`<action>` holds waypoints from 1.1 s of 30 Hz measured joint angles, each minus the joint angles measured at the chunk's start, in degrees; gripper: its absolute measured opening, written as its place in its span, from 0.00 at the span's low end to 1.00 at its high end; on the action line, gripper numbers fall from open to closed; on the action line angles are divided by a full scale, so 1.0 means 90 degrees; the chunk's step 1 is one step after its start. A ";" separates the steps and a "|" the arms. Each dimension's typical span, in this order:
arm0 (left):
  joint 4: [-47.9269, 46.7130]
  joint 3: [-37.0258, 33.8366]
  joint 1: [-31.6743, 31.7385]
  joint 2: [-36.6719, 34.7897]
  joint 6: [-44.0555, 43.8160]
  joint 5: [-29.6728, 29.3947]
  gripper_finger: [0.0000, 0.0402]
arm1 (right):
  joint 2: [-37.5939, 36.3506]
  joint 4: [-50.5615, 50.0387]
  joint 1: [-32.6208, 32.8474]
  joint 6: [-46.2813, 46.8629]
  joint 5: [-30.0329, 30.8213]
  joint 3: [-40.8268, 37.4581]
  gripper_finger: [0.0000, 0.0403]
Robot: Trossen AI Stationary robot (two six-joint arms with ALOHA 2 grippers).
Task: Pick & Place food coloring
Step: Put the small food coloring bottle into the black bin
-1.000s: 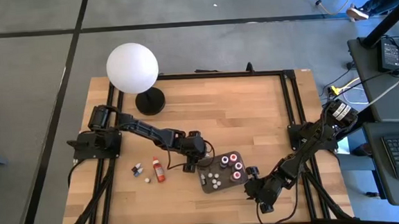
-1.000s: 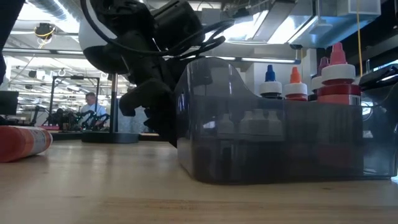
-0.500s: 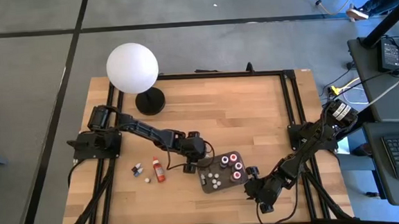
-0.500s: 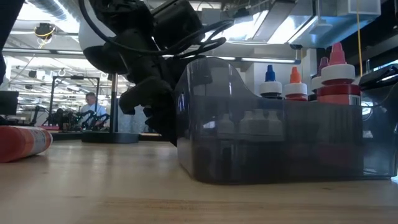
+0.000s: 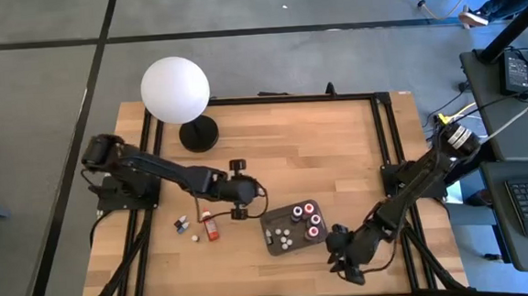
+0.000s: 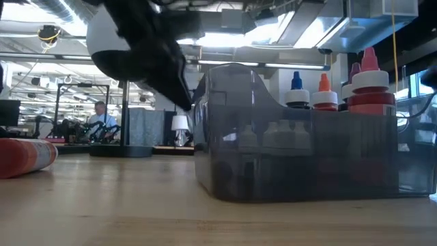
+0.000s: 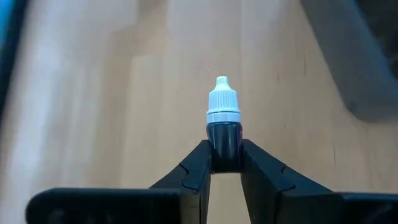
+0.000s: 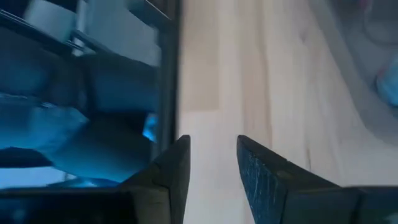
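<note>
My left gripper (image 7: 225,152) is shut on a tiny dark food coloring bottle (image 7: 224,118) with a white cap, held above the bare wood just left of the dark grey tray (image 5: 292,227). Several capped bottles stand in the tray; blue (image 6: 295,87), orange (image 6: 323,91) and red (image 6: 369,80) tops rise over its wall. A red bottle (image 5: 209,227) lies on its side on the table, left of the tray, beside two tiny bottles (image 5: 187,228). My right gripper (image 8: 211,149) is open over the wood near the tray's near right corner (image 5: 342,258). My left gripper pinches the bottle's dark body (image 7: 224,137) between its two fingertips, one on each side, below the white cap. The fingers slant down from the table's left. The bottle lies in line with the fingers, cap pointing away from them, lifted clear of the table.
A big white globe lamp (image 5: 176,89) on a black base stands at the far left of the table. A black frame rail (image 5: 388,150) runs along the right side. Bare wood lies between the lamp and the tray.
My left gripper has risen and drawn back from the tray's left side toward the table's left, carrying the small bottle. My right gripper has lifted a little and rolled near the tray's near right corner.
</note>
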 joint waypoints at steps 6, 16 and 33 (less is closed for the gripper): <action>0.0206 -0.0093 -0.0452 -0.0891 -0.0174 -0.0538 0.16 | -0.1181 -0.0043 0.0335 -0.1316 0.0829 0.0002 0.33; 0.5005 -0.1358 -0.1143 -0.1078 0.0896 0.0323 0.16 | -0.2084 0.1391 0.0018 -0.6279 0.2107 0.0010 0.33; 0.6040 -0.1494 -0.1228 -0.0842 0.1122 0.0557 0.16 | -0.1467 0.2218 -0.0893 -0.7474 0.2039 -0.0005 0.34</action>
